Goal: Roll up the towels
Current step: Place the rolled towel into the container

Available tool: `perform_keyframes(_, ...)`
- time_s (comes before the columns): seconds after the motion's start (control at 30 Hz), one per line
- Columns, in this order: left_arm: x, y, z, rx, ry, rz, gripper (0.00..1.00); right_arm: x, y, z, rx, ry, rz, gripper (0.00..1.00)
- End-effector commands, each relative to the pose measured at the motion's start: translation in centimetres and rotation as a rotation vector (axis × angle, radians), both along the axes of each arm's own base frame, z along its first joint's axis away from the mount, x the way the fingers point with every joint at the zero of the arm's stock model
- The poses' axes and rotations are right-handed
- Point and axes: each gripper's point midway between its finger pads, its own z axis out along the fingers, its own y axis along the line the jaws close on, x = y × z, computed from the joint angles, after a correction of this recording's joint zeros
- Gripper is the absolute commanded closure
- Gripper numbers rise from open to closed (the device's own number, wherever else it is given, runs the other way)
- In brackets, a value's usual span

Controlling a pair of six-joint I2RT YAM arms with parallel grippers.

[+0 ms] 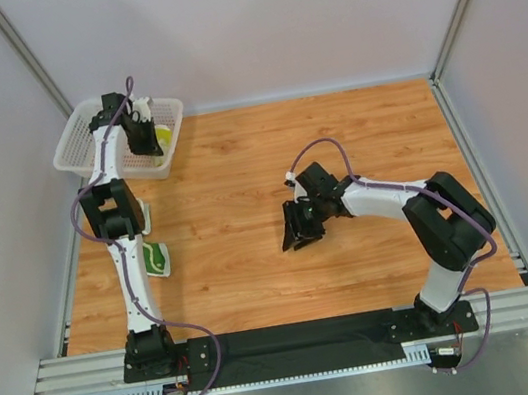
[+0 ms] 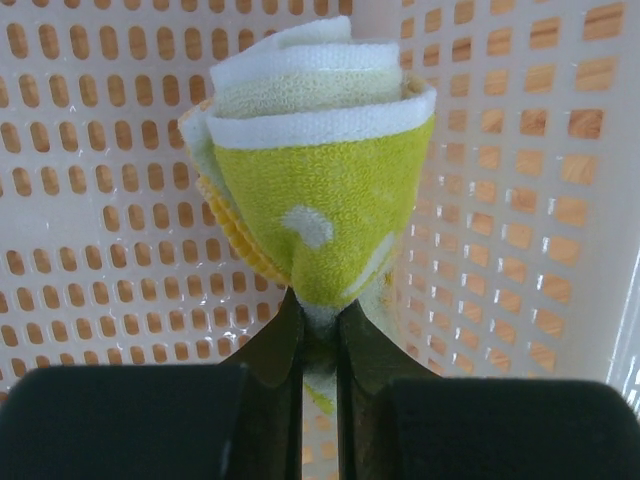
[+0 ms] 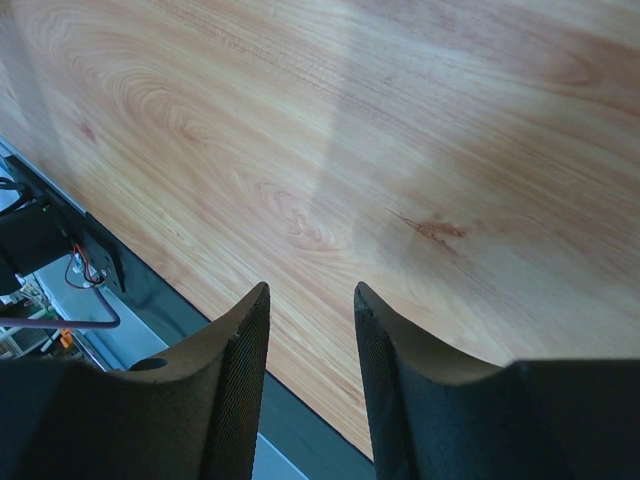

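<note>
My left gripper (image 2: 320,315) is shut on a rolled yellow-green towel (image 2: 320,180) with white edges and holds it inside the white mesh basket (image 2: 90,200). In the top view the left gripper (image 1: 144,136) sits over the basket (image 1: 82,137) at the far left, with the yellow-green towel (image 1: 165,136) showing beside it. A cream towel with green pattern (image 1: 158,260) lies on the table by the left arm. Another pale towel (image 1: 146,217) is mostly hidden under that arm. My right gripper (image 3: 310,300) is open and empty above bare wood; in the top view the right gripper (image 1: 301,237) is mid-table.
The wooden table (image 1: 336,145) is walled by pale panels on three sides. A black strip and metal rails (image 1: 298,339) run along the near edge. The right wrist view shows the table's near edge and cables (image 3: 60,280).
</note>
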Motion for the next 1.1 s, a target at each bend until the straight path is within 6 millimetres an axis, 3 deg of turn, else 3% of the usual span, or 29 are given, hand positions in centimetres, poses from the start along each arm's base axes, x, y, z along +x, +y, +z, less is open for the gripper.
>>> perform_keyframes(0.0,0.3,-0.4,0.0,0.024,-0.013,-0.04,0.86,0.9,1.7,1.3,0.05,-0.024,0.009,0.6)
perform_keyframes(0.03,0.3,-0.5,-0.2,0.027,-0.009,-0.041,0.82,0.8,1.8,1.3,0.05,-0.026,0.012,0.6)
perform_keyframes(0.1,0.4,-0.9,-0.4,0.011,-0.007,-0.036,0.62,0.8,1.8,1.2,0.05,-0.024,0.014,0.6)
perform_keyframes(0.13,0.4,-0.9,-0.3,0.006,-0.007,-0.03,0.62,0.7,1.8,1.2,0.048,-0.021,0.014,0.6)
perform_keyframes(0.17,0.5,-1.0,-0.4,-0.001,-0.007,-0.028,0.5,0.8,1.8,1.2,0.049,-0.023,0.012,0.6)
perform_keyframes(0.3,0.9,-1.1,-0.4,-0.007,-0.016,-0.002,0.33,0.7,2.0,1.4,0.051,-0.023,0.015,0.59)
perform_keyframes(0.33,1.1,-0.9,-0.2,0.005,-0.022,0.01,0.32,0.7,2.0,1.3,0.048,-0.02,0.014,0.6)
perform_keyframes(0.37,1.3,-0.7,0.1,0.006,-0.03,0.028,0.19,0.6,1.9,1.4,0.05,-0.023,0.014,0.6)
perform_keyframes(0.47,1.9,-0.6,1.9,0.015,-0.079,0.048,0.01,0.5,2.0,1.8,0.049,-0.028,0.016,0.6)
perform_keyframes(0.53,2.0,-0.5,3.0,0.011,-0.101,0.062,0.01,0.4,2.0,1.9,0.045,-0.034,0.017,0.59)
perform_keyframes(0.57,2.4,-0.5,4.9,0.008,-0.146,0.066,0.01,0.5,2.0,2.1,0.044,-0.038,0.013,0.6)
perform_keyframes(0.63,2.5,-0.6,6.3,0.003,-0.177,0.075,0.0,0.3,2.1,2.5,0.04,-0.045,0.015,0.6)
perform_keyframes(0.8,2.7,-0.9,12.1,-0.022,-0.287,0.09,0.0,0.0,2.5,3.5,0.041,-0.067,0.023,0.6)
perform_keyframes(0.93,2.0,-0.9,15.9,-0.052,-0.337,0.129,0.01,-0.4,2.9,4.3,0.033,-0.091,0.03,0.59)
perform_keyframes(0.97,1.6,-0.9,17.9,-0.052,-0.372,0.145,0.01,-0.5,3.0,4.5,0.031,-0.098,0.032,0.59)
perform_keyframes(1.07,-0.3,1.6,19.5,0.008,-0.36,0.317,0.01,-0.7,3.2,5.0,0.015,-0.124,0.033,0.59)
